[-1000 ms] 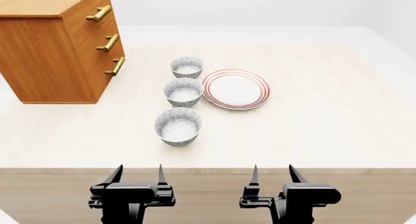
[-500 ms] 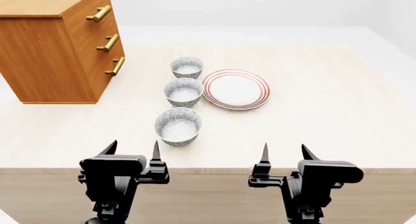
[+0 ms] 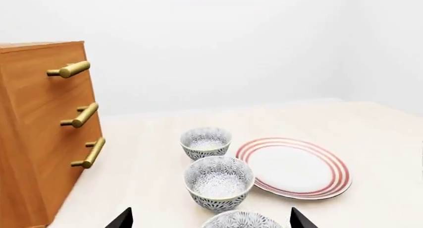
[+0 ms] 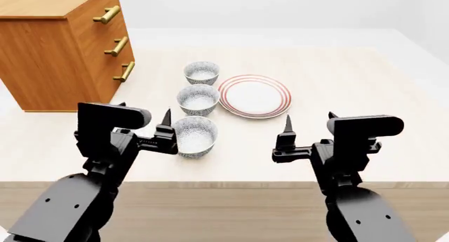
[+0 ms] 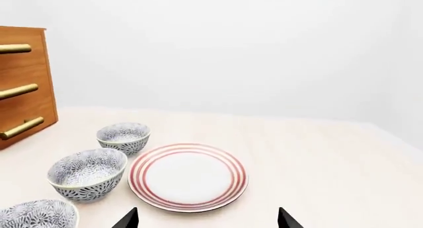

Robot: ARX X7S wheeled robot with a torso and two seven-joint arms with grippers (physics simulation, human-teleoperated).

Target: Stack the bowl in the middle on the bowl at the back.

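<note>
Both grippers, left (image 4: 144, 126) and right (image 4: 308, 129), gape empty. Middle bowl (image 4: 197, 99) sits ahead of the left gripper, beyond the near bowl (image 4: 193, 136); back bowl (image 4: 201, 72) farther. Pass over the near bowl, then pinch the rim.

You've got 3 white bowls (image 4: 199, 99) with dense grey speckle, a white plate (image 4: 255, 96) with red rings, an orange-brown wood cabinet (image 4: 60, 47) with brass handles, black grippers (image 4: 144, 132).
</note>
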